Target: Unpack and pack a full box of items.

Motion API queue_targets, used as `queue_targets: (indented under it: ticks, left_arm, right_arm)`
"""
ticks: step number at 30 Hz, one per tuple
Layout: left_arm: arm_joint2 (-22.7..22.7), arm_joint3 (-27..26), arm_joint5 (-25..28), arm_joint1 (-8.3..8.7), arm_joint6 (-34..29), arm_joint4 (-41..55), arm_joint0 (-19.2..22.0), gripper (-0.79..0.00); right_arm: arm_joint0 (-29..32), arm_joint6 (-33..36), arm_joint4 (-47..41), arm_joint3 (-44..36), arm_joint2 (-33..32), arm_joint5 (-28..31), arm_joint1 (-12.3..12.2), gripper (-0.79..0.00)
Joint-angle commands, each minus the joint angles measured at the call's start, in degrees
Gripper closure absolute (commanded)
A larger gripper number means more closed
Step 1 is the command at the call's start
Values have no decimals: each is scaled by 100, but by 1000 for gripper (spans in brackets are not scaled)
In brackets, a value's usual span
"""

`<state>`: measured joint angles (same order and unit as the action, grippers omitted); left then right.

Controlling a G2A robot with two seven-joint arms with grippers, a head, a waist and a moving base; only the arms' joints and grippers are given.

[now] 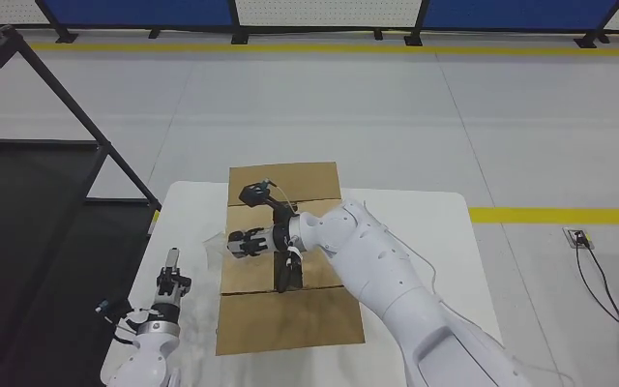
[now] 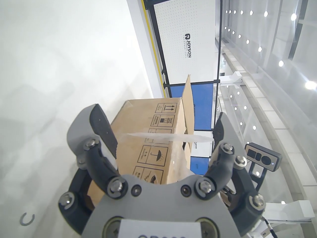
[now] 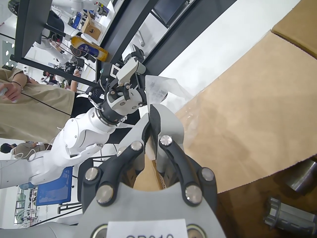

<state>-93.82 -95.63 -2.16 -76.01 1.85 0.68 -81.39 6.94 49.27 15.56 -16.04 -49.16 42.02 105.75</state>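
An open cardboard box (image 1: 290, 329) stands mid-table with its flaps spread. My right gripper (image 1: 242, 244) is at the box's left side, shut on a clear plastic film; the film shows pinched between its fingers (image 3: 158, 122). Metal parts (image 3: 284, 216) lie inside the box. My left gripper (image 2: 159, 125) hovers open near the table's left front, facing the box side (image 2: 133, 120). The clear plastic film (image 2: 168, 136) hangs from my right gripper. That film (image 3: 158, 87) hangs between the left gripper (image 3: 128, 71) and the box.
The white table (image 1: 426, 232) has bare room to the right of the box. A black metal frame (image 1: 58, 193) stands off the table's left edge. A small metal ring (image 2: 26, 220) lies on the table near the left gripper.
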Motion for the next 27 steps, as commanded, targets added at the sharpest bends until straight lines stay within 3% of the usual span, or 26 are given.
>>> queue_targets:
  ticks: [1, 6, 15, 20, 27]
  left_arm:
    - [-151, 26, 82, 44, -419, -82, -66, -785]
    - [-480, 34, 67, 135, -1467, 92, -123, -785]
    - [-481, 34, 61, 134, -1455, 101, -122, -785]
    - [-413, 130, -682, 116, -1426, 537, 170, -785]
    - [-455, 434, -1677, 158, -2328, 1300, 567, -785]
  right_arm:
    - [0, 35, -8, -5, 0, 54, 0, 0]
    - [-9, 122, -32, -7, 3, 125, 5, 0]
    - [-44, 255, -49, -16, 30, 103, 33, 0]
    - [-57, 316, -59, -22, 45, 81, 50, 0]
    - [-69, 343, -69, -7, 57, 70, 64, 0]
